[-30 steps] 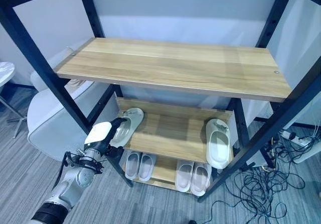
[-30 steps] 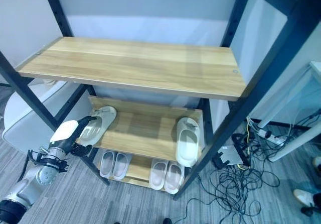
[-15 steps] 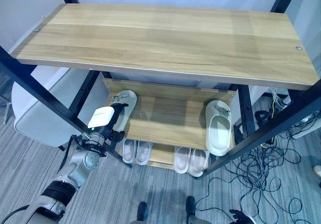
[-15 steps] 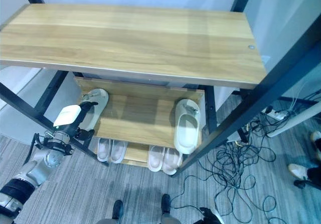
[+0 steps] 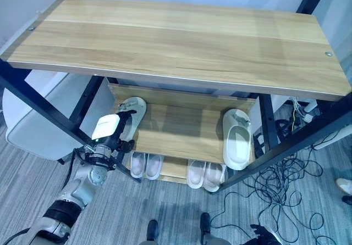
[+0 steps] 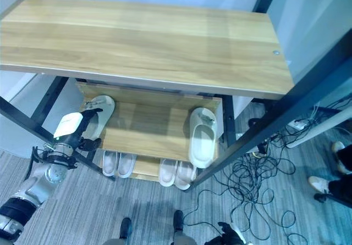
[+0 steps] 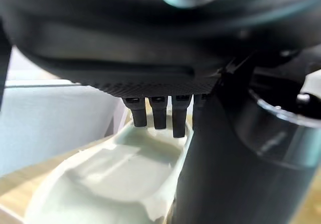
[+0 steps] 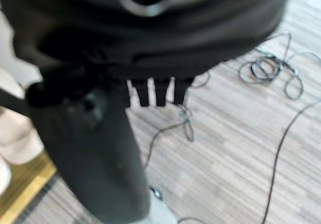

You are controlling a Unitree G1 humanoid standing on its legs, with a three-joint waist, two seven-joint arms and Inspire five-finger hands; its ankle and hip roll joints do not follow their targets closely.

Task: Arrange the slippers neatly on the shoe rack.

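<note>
A black-framed shoe rack has a wide wooden top board [image 5: 181, 42] and a middle shelf [image 5: 181, 132]. One pale slipper [image 5: 132, 113] lies at that shelf's left end, toe toward the back. Its mate [image 5: 237, 146] lies at the right end, heel over the front edge. My left hand [image 5: 108, 128] reaches in at the left slipper's heel. In the left wrist view its straight fingers [image 7: 160, 113] hover over that slipper [image 7: 100, 184], thumb beside it. My right hand [image 8: 150, 33] hangs open over the floor.
Two more pairs of slippers [image 5: 144, 165] [image 5: 203, 173] sit on the bottom shelf. A white chair [image 5: 33, 129] stands left of the rack. Loose cables [image 5: 286, 184] cover the floor at the right, and a person's shoe [image 6: 319, 183] shows there.
The camera has moved, so the whole picture has shifted and now looks more steeply down. My left hand stays at the left slipper's heel. Neither slipper has clearly moved.
</note>
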